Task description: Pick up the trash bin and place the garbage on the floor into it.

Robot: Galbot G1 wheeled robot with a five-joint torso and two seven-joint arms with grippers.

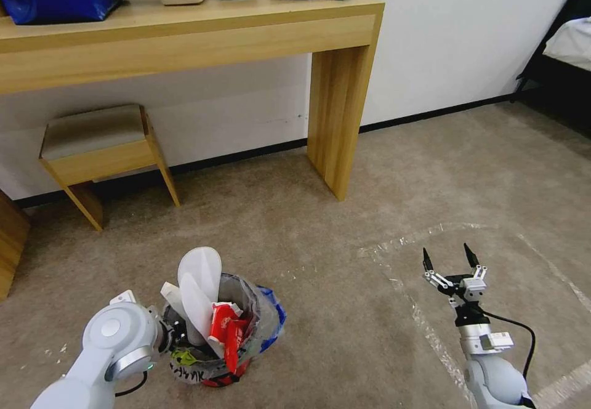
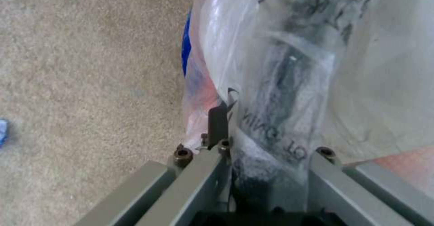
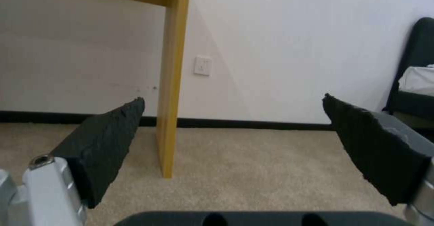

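Nearly done: trash bin point(image 1: 231, 335) stuffed with garbage point(image 1: 203, 298), rim clenched in left claw point(image 2: 226, 141); right claw point(image 1: 450, 265) spread, empty; floor point(image 1: 345, 310) nearby bare

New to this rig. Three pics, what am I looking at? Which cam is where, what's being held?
It is a wheeled robot with two arms, each ending in a gripper. The wide picture comes from its head camera, looking down at the carpeted floor. The other two come from cameras on the wrists.

The left gripper is shut on the rim of the trash bin, a small bucket lined with a clear bag. White slipper soles and red packaging stick out of it.

The right gripper is open and holds nothing, hovering over the tape lines. Its camera looks toward the desk leg.
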